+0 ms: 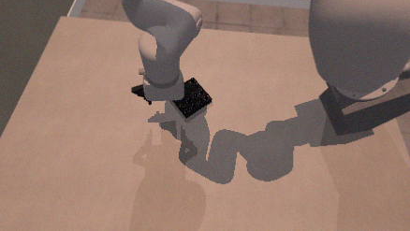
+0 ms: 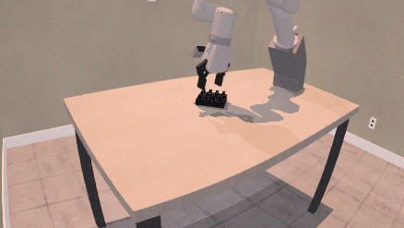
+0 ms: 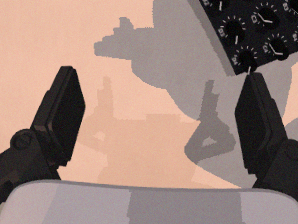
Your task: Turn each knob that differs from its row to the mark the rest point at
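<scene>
The black knob box [image 1: 193, 98] [image 2: 211, 102] [image 3: 252, 37] stands upright on the table. The wrist view cuts it off at the upper right; one corner with several knobs shows there. A knob [image 3: 233, 29] and a corner knob [image 3: 247, 61] lie along its left edge, their white lines reaching down the picture. Further right, two knobs have bent-looking white lines. The small printed names are hard to read, and the remaining knobs are out of the wrist view or too small. My gripper [image 2: 210, 87] [image 3: 160, 88] is open and empty, above the box's level; in the wrist view its right finger reaches the box's corner.
The table [image 1: 70, 68] [image 2: 161, 160] carries the arm's shadows beside and in front of the box. The arm's base pedestal [image 2: 288, 67] stands at the table's far right in the exterior view. The arm's wrist hides part of the box's surroundings in the top view.
</scene>
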Controlling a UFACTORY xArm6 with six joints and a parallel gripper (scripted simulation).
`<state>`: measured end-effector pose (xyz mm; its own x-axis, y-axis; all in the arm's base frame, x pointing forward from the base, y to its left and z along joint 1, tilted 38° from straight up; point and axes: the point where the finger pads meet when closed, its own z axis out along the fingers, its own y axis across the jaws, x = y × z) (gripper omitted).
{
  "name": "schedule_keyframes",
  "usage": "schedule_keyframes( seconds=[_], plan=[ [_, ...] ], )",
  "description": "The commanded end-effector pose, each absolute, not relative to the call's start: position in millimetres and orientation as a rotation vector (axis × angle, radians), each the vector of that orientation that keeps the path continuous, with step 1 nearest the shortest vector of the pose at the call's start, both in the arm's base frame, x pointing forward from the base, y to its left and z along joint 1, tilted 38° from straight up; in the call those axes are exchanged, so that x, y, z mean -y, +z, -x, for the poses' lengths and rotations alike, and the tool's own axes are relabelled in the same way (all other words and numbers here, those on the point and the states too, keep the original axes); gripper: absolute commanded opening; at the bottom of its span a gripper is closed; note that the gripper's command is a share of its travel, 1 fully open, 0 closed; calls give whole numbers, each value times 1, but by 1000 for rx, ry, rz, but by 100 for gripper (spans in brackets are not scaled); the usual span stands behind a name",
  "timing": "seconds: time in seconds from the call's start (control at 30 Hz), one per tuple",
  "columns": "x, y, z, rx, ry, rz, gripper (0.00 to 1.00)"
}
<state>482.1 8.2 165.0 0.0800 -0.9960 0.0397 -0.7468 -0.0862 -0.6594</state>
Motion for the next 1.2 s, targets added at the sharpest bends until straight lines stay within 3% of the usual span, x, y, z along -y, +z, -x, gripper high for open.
schedule_keyframes(
  seconds=[0.0,1.17],
  plan=[
    [6,159,-479,-1636,-699,1974,100],
    [63,126,-438,-1226,-706,2324,100]
  ],
)
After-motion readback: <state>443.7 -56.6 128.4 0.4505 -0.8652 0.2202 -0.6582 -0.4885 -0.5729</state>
